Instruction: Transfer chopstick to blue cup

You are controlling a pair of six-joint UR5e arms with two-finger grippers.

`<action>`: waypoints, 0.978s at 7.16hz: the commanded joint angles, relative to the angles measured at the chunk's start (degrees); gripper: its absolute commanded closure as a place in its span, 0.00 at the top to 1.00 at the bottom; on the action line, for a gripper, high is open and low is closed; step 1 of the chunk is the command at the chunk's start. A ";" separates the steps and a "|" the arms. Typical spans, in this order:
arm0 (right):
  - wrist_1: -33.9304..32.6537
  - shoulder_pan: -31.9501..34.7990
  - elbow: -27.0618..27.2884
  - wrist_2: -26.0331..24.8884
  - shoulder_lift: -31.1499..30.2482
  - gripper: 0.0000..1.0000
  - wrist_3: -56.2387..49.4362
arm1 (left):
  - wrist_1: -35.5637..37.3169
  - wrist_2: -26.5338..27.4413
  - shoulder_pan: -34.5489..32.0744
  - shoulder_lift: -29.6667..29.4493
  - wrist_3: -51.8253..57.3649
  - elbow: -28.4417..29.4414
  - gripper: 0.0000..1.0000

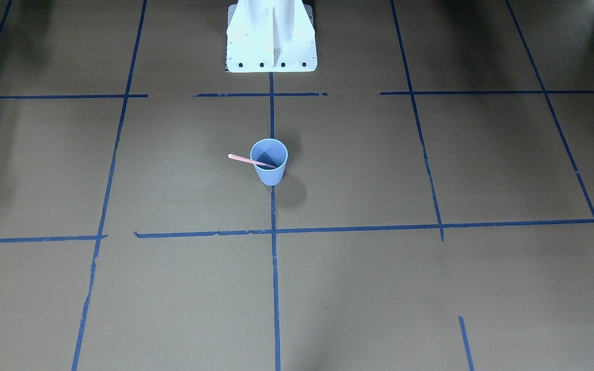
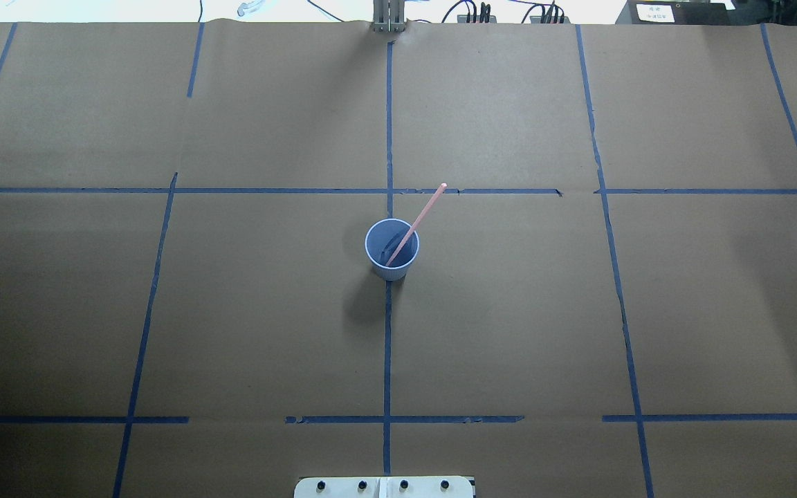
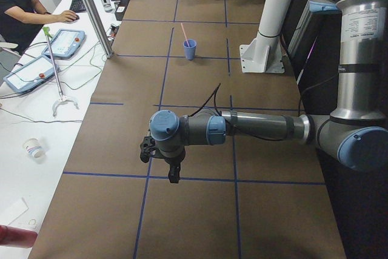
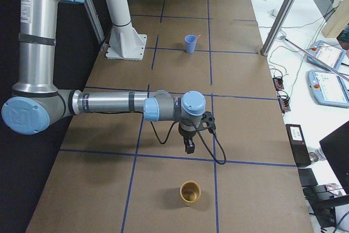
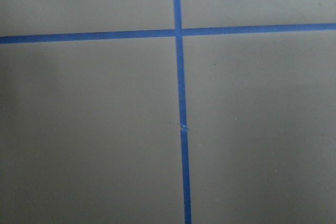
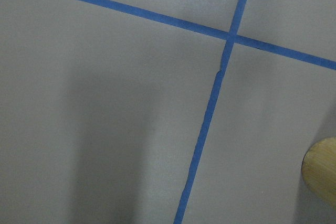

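Chopstick point(image 2: 416, 225) leans inside blue cup point(image 2: 390, 272): transfer looks done. Left pincer point(image 3: 174, 178), right pincer point(image 4: 189, 147) well clear of it; can't tell if either is wide or narrow. Next: just verify.

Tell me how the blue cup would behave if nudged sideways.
The blue cup looks thin and light, so it would probably slide or tip easily. The chopstick leaning out over its rim likely biases it toward that side.
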 commanded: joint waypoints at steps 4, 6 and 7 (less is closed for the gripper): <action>-0.07 0.75 -0.20 0.17 -0.53 1.00 1.39 | -2.27 0.47 0.16 -0.43 -0.44 0.17 1.00; -0.07 2.33 0.24 0.17 -0.54 1.00 1.40 | -2.36 0.30 0.16 -0.52 -0.44 -0.18 1.00; -0.07 2.25 0.16 0.17 -0.54 1.00 1.40 | -2.36 0.21 0.16 -0.52 -0.36 -0.27 1.00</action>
